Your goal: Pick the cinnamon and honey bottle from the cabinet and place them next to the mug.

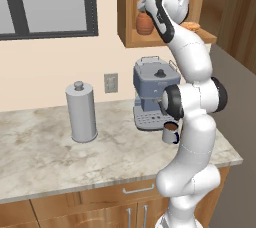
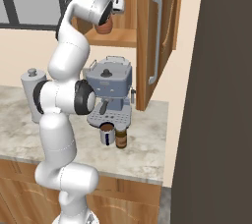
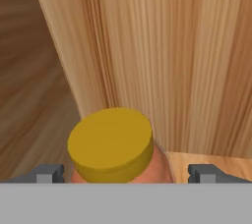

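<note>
The honey bottle [image 3: 110, 144], a rounded orange jar with a yellow lid, stands on the shelf of the reddish-brown cabinet [image 1: 131, 27]. My gripper [image 3: 126, 174] is open just above it, one fingertip [image 3: 49, 173] on each side of the jar and neither touching it. From the left base view the honey bottle [image 1: 144, 23] peeks out beside my wrist. The cinnamon [image 2: 121, 137], a small dark jar, stands upright on the counter right beside the light-grey mug [image 2: 107, 133]. The mug [image 1: 170, 133] sits in front of the coffee machine.
A blue-grey coffee machine [image 1: 152, 97] stands against the wall behind the mug. A tall grey lidded canister [image 1: 81, 112] is further left on the marble counter [image 1: 45, 157]. A flat round pastry [image 1: 190, 26] lies on the cabinet shelf. The cabinet door [image 2: 156, 36] hangs open.
</note>
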